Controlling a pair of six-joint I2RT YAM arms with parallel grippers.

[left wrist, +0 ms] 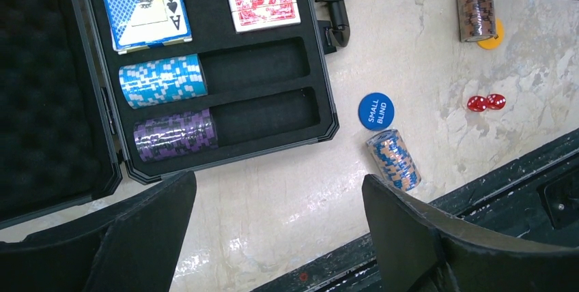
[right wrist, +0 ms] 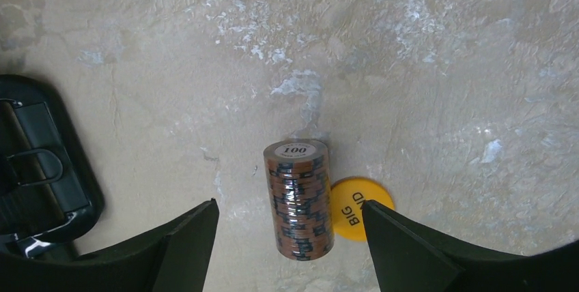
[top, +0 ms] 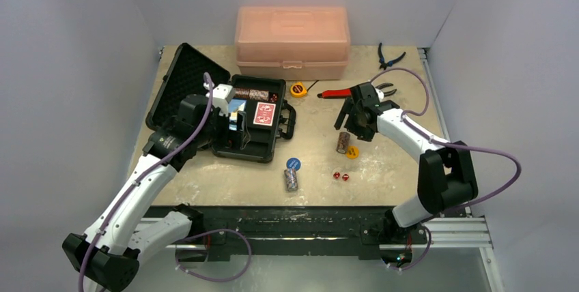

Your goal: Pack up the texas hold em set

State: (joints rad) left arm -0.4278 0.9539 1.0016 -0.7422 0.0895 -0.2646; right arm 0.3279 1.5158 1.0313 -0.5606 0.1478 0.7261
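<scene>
Roughly half packed: your open case [left wrist: 273, 108] holds two decks [left wrist: 140, 2] and three chip stacks [left wrist: 162, 80], but brown stack [right wrist: 298, 200], blue-tan stack [left wrist: 394, 160], both discs [left wrist: 376, 111] and dice [left wrist: 486, 103] sit out on worktop [top: 396, 162]; right tool [right wrist: 288, 205] spread wide and empty astride brown stack, left tool [left wrist: 278, 179] wide and empty by case's near edge.

Your top camera looks down on the table [top: 317, 135] from high over its 6 o'clock edge. Both wrist cameras look down from close range and share the brown stack [right wrist: 298, 200], which is at 1 o'clock in the left's view.
</scene>
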